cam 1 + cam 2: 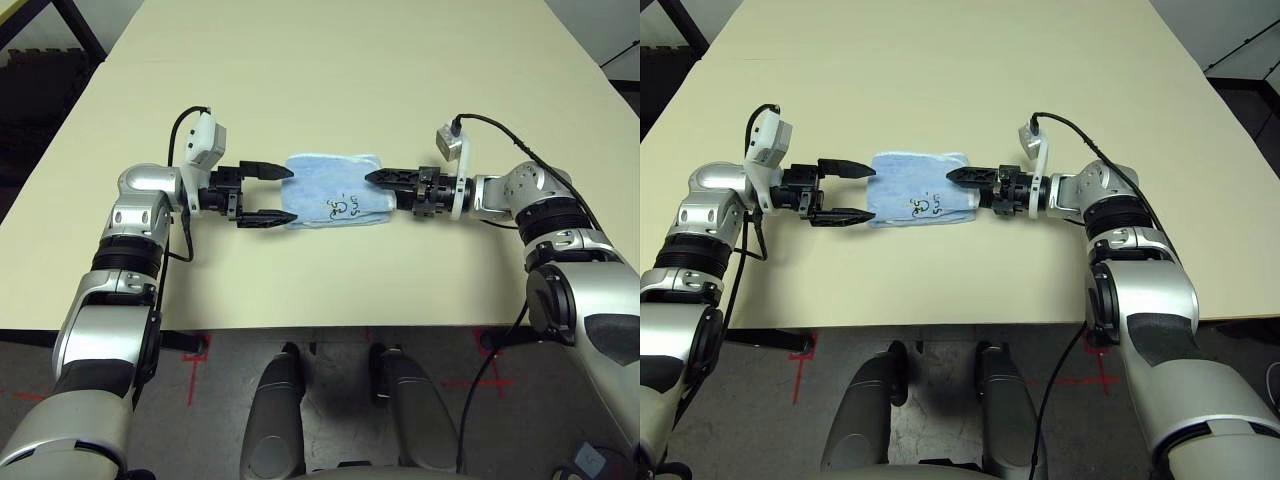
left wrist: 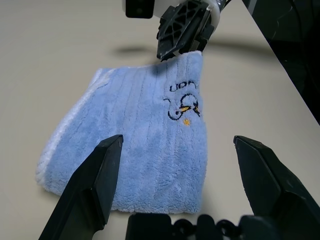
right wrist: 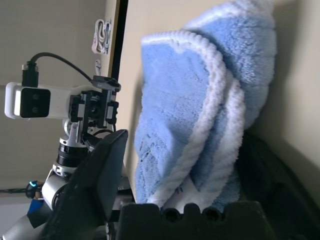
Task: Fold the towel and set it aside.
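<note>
The pale cream table (image 1: 330,60) took up most of the head views, a long bare top running away from the robot, with both silver forearms reaching in over its near part. The towel (image 1: 334,190) lay folded flat on that top, directly between the two grippers, a light-blue fluffy rectangle with white stitched edging along its sides and a small dark embroidered motif (image 1: 345,206) facing up toward the end nearer the right gripper. The left gripper (image 1: 268,193) pointed level across the table toward the towel, its two black fingers spread wide apart, one fingertip reaching the far corner of the towel's near end and the other the near corner, so that this end of the cloth sat just in front of the gap between them; in the left wrist view the fingers (image 2: 89,190) stood on either side of the cloth's edge and nothing was pinched between them. The right gripper (image 1: 378,178) pointed back the opposite way, its tip over the towel's other end at the far corner. In the right wrist view the layered white-edged folds (image 3: 210,125) bunched up between its two fingers (image 3: 100,175), with the cloth lying against the far one, yet the jaws had not actually clamped the cloth.
</note>
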Tool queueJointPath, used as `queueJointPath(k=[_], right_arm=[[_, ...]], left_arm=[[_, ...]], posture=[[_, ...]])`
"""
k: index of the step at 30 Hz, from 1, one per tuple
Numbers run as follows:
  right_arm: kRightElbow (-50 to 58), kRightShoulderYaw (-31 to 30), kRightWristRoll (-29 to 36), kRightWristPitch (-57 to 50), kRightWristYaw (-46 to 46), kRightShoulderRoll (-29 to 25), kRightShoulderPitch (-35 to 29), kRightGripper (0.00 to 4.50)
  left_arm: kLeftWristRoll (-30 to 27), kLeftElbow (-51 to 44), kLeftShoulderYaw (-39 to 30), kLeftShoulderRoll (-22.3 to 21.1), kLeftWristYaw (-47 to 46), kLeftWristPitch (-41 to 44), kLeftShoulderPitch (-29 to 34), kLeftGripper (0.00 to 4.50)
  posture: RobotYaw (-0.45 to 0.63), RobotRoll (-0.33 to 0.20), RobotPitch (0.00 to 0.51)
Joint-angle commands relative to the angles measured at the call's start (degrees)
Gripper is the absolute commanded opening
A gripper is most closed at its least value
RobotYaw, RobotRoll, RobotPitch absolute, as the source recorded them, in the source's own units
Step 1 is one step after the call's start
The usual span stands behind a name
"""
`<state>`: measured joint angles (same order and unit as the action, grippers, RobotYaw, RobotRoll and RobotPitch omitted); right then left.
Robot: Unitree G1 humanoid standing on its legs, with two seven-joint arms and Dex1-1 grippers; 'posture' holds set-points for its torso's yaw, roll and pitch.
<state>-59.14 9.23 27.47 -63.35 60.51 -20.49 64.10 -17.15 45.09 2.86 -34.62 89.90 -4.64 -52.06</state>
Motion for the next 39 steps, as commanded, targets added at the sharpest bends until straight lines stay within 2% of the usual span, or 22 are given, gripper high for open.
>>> queueJointPath(k=[1,10,15,20,26,33,39], right_arm=[[-1.08,0.67,-0.66,0.39,-0.89,-0.41,-0.38,3.25],[-0.31,3.03,0.49,0.8,-1.49,-0.48,-0.93,0.02],[0.45,6.6,2.17,2.55,-3.19,-0.51,-0.65,0.0],[0.33,15.11,6.08,8.23,-9.48,-0.8,1.49,0.0],[-1.81,22.9,8.18,22.84,-18.72,-0.86,2.06,0.0],[-5.91,30.18,8.37,51.33,-29.1,-2.46,2.12,0.0],[-8.2,31.21,8.39,57.99,-30.01,-4.18,0.42,0.0]], left_arm=[[0.7,-1.31,-0.22,-0.07,0.68,-0.4,0.9,4.5],[0.99,-1.21,0.01,0.17,1.23,-0.52,0.97,4.5],[0.77,-1.31,-0.23,0.25,1.4,-0.37,1.03,4.5],[0.37,-2.06,-0.39,0.23,1.68,0.3,1.31,4.5],[0.52,-2.26,-0.23,0.72,1.6,0.41,1.21,4.5],[0.58,-2.49,-0.15,0.9,1.92,0.78,1.3,4.5],[0.65,-2.75,-0.15,0.72,2.17,1.08,1.53,4.5]], posture=[[0.01,0.0,0.22],[0.01,0.0,0.218],[0.01,0.0,0.219],[0.0,0.0,0.216],[-0.02,0.0,0.213],[-0.03,0.0,0.212],[-0.03,0.0,0.211]])
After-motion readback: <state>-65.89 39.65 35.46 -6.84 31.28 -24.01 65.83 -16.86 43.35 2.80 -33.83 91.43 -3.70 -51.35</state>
